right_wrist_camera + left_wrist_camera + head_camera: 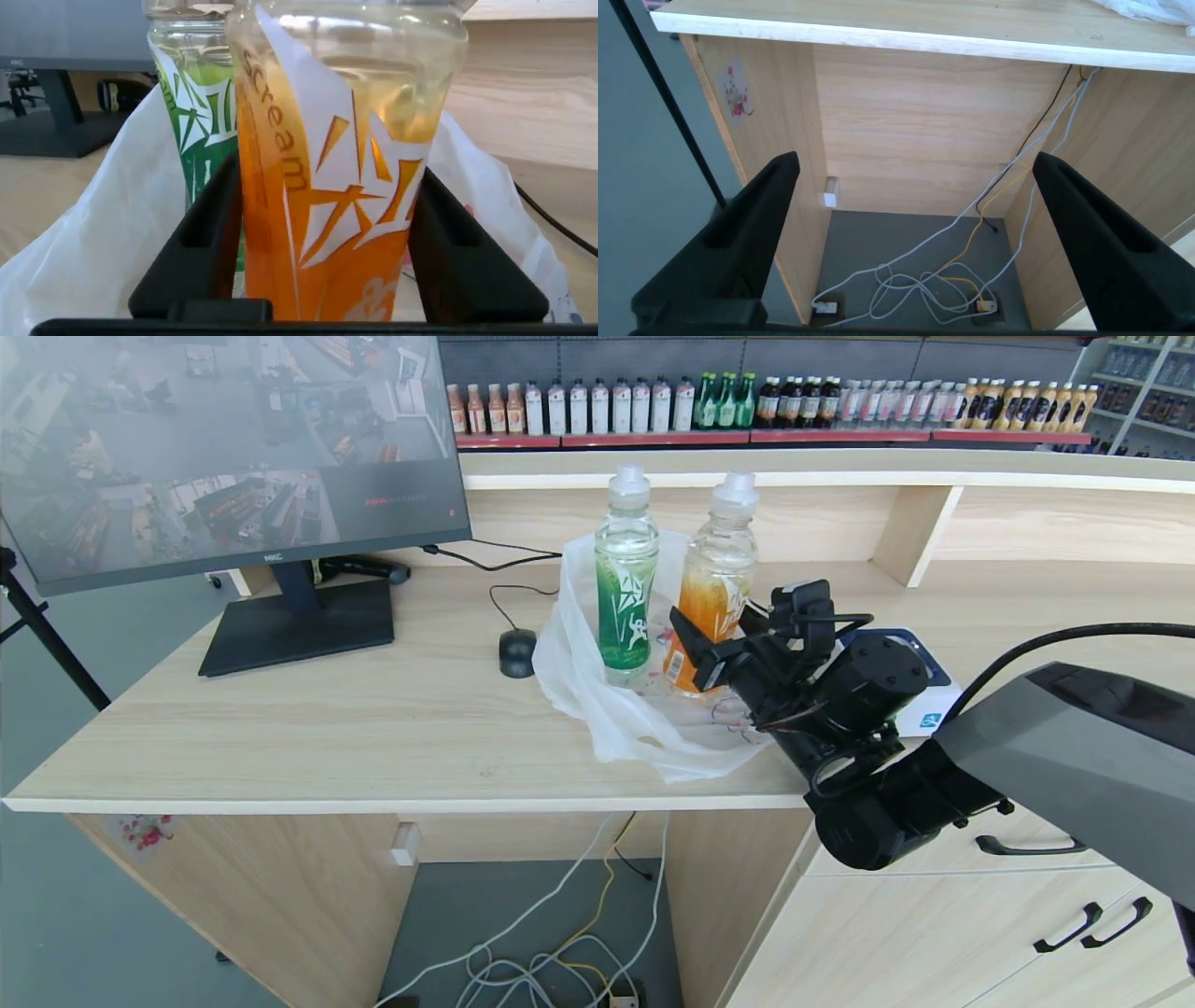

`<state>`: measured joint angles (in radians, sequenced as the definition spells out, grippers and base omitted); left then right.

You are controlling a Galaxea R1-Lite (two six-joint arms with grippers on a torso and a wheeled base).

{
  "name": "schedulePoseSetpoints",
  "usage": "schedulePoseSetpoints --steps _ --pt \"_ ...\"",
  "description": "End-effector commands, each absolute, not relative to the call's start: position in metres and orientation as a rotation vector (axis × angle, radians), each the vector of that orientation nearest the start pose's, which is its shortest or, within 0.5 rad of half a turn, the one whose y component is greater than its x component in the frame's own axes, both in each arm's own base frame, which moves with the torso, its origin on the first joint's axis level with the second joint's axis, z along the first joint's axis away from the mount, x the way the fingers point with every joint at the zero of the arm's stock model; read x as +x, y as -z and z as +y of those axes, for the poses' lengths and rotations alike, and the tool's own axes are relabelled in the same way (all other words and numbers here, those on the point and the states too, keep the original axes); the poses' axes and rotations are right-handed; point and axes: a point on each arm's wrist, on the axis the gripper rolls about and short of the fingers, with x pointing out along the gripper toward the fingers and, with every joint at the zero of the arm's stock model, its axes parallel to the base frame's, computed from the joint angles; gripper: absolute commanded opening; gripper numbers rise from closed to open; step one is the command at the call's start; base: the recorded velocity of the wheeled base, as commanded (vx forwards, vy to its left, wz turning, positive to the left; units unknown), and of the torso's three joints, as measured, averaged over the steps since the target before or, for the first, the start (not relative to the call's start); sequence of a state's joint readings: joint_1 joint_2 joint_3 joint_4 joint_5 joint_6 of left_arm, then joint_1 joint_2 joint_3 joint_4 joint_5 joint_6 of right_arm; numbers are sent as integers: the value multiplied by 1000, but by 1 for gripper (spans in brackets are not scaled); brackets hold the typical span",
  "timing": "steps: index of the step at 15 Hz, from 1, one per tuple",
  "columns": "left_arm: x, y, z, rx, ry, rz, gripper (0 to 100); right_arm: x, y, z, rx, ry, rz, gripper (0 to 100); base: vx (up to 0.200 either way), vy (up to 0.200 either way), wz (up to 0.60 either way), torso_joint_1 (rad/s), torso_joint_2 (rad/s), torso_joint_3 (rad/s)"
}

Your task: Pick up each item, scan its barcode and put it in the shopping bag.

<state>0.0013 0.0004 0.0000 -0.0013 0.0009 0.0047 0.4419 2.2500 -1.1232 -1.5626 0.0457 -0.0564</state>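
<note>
Orange bottle: head view. You have it upright inside the white shopping bag, which lies open on the counter, nearer its front edge and about midway along. Green bottle stands upright in the same bag, just beside the orange bottle on its left. Right gripper sits at the orange bottle's lower half, one finger dark across the label; the arm comes in over the front edge from the right. Blue and white box lies on the counter behind that arm. Monitor stands toward the back left corner, with the mouse between its foot and the bag. A shelf of bottles runs along the wall behind the counter.

Left wrist view. Left gripper is out in front of the counter's front edge, facing the open bay beneath it. Its fingers are wide apart with nothing between them. Cables trail down to the floor of the bay. A flower sticker is on the side panel.

Right wrist view. Right gripper's fingers stand on either side of the orange bottle and are opening: letting go of it. The green bottle is close behind, and the bag's plastic rises round both.
</note>
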Motion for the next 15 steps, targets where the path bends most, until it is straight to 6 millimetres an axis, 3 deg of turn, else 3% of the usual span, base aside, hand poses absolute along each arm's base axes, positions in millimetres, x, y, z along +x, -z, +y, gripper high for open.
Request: schedulePoseSetpoints --steps 1,12,15 --pt "-23 -76 0 5 -3 -2 100 381 -159 180 35 -461 -469 100 0 0 0 0 0 0" --pt "-23 -76 0 5 -2 -2 100 371 -164 177 35 -465 -460 100 0 0 0 0 0 0" --pt "-23 -76 0 5 -3 -2 100 363 -174 173 38 -466 -472 100 0 0 0 0 0 0"
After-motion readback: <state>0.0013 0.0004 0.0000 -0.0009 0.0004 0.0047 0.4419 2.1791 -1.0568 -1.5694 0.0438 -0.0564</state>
